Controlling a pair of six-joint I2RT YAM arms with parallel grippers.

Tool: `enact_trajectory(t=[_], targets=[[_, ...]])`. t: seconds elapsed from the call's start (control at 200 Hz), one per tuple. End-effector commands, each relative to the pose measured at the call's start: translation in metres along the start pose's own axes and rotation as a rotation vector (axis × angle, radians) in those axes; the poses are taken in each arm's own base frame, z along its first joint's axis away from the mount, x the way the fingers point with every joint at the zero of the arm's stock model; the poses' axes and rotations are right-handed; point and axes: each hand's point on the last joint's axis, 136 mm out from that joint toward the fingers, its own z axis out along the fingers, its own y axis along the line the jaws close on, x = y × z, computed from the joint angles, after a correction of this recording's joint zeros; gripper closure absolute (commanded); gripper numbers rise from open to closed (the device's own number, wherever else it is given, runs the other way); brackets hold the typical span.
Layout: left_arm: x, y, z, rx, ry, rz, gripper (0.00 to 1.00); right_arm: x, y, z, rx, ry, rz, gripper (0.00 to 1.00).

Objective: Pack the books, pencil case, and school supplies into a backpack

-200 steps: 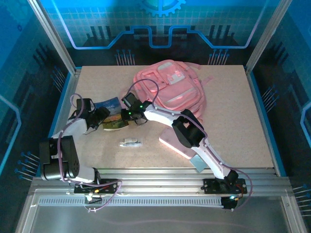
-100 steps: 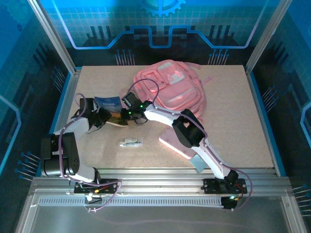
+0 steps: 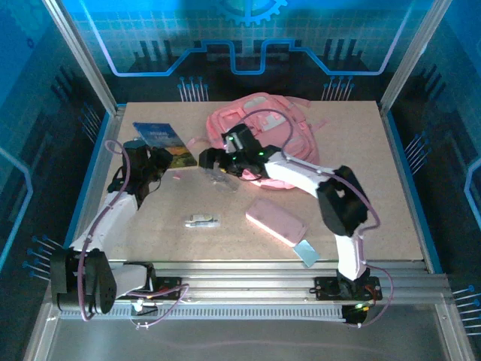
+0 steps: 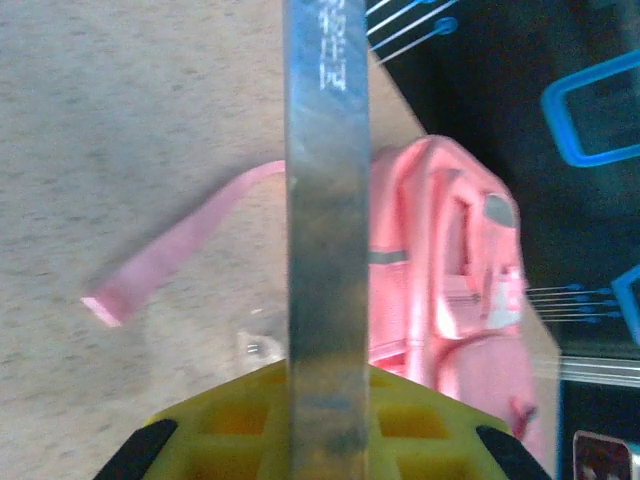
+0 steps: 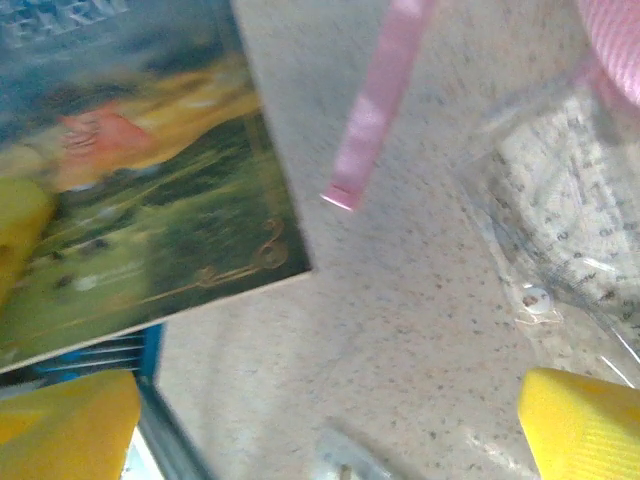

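Note:
My left gripper (image 3: pixel 155 161) is shut on a book (image 3: pixel 161 140), a thin blue booklet with a yellow-green cover, held up at the table's left. In the left wrist view the book (image 4: pixel 325 230) stands edge-on between the yellow jaws of that gripper (image 4: pixel 325 425). My right gripper (image 3: pixel 213 161) hangs open just left of the pink backpack (image 3: pixel 264 129), over a clear packet (image 3: pixel 222 178). In the right wrist view its yellow fingers (image 5: pixel 585 430) stand wide apart above bare table, with the book (image 5: pixel 130 170) at upper left and the packet (image 5: pixel 570 220) at right. The pink pencil case (image 3: pixel 276 220) lies near the front.
A short white-silver stick (image 3: pixel 203 221) lies on the table's front middle. A pale blue flat rectangle (image 3: pixel 307 252) sits at the front edge beside the pencil case. A loose pink strap (image 4: pixel 180 262) of the backpack (image 4: pixel 450 290) trails onto the table. Blue walls enclose the table.
My left gripper shut on the book and carried it up and back to the left. My right gripper let go of the book, opened wide and drew back toward the backpack.

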Motion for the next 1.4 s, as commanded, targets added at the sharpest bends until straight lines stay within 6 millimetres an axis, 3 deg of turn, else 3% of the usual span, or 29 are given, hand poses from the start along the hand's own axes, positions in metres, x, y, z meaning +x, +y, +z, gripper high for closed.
enact_trajectory(t=[0.0,0.13,0.3,0.42,0.56,0.62,0.825,0.961,0.991,1.091,1.146,1.211,1.396], targets=[[-0.035,-0.071,-0.013,0.19,-0.178,-0.051,1.0,-0.01,0.022,-0.025,-0.155,-0.077,0.117,0.0],[-0.018,-0.109,-0.012,0.284,-0.195,-0.05,1.0,-0.028,0.04,-0.053,-0.3,-0.183,0.203,0.0],[0.011,-0.145,-0.012,0.412,-0.221,-0.082,1.0,-0.039,0.044,-0.062,-0.416,-0.254,0.343,0.0],[0.023,-0.156,-0.017,0.454,-0.252,-0.101,1.0,-0.05,0.035,-0.07,-0.487,-0.366,0.422,0.01],[0.037,-0.158,-0.016,0.46,-0.237,-0.125,1.0,-0.059,0.031,-0.075,-0.54,-0.446,0.451,0.08],[0.044,-0.157,-0.013,0.454,-0.217,-0.138,1.0,-0.062,0.03,-0.075,-0.557,-0.463,0.455,0.17],[0.06,-0.15,-0.004,0.419,-0.164,-0.161,1.0,-0.072,0.031,-0.071,-0.628,-0.493,0.472,0.63],[0.068,-0.154,0.0,0.406,-0.131,-0.125,1.0,-0.072,0.024,-0.072,-0.624,-0.504,0.483,1.0],[0.07,-0.156,0.0,0.405,-0.121,-0.103,0.91,-0.073,0.019,-0.076,-0.608,-0.513,0.482,1.0],[0.077,-0.165,0.001,0.384,-0.073,0.026,0.45,-0.075,-0.003,-0.092,-0.505,-0.526,0.447,1.0],[0.084,-0.173,0.002,0.382,-0.033,0.118,0.31,-0.077,-0.018,-0.106,-0.434,-0.549,0.411,1.0],[0.097,-0.176,0.005,0.37,0.029,0.211,0.25,-0.078,-0.038,-0.124,-0.333,-0.572,0.362,1.0],[0.144,-0.188,0.016,0.38,0.216,0.525,0.26,-0.079,-0.097,-0.19,-0.082,-0.612,0.264,1.0]])
